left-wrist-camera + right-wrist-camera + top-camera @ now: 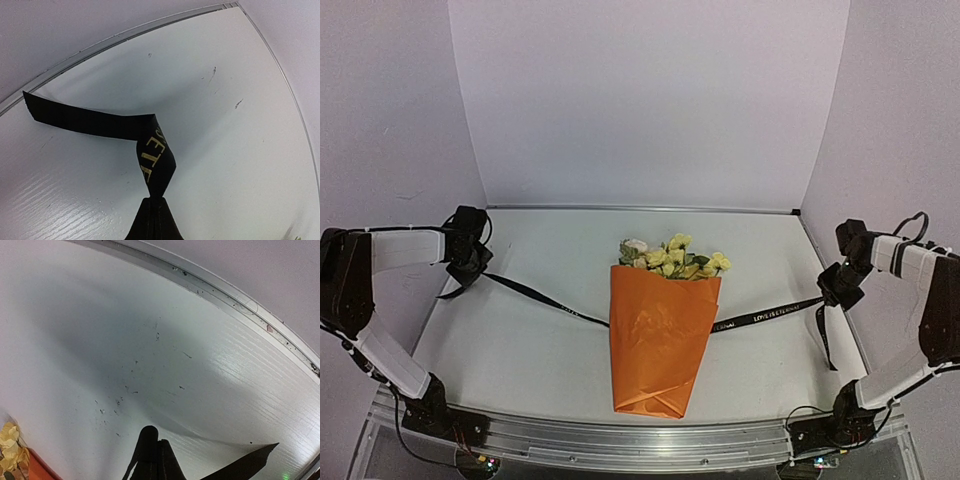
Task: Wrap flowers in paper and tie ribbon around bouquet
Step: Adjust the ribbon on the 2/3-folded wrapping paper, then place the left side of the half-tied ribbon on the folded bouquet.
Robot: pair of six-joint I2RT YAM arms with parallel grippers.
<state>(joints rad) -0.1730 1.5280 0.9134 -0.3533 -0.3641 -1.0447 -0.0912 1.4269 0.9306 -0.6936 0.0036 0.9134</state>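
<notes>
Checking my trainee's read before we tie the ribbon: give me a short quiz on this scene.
1. True or false: the ribbon is knotted around the bouquet.
2. The left gripper is shut on: A nothing, B the ribbon, C a cup.
3. Which way do the flowers point?

Key:
1. False: it is unknotted, with its other end pinched in the right gripper.
2. B.
3. Toward the back wall.
</notes>
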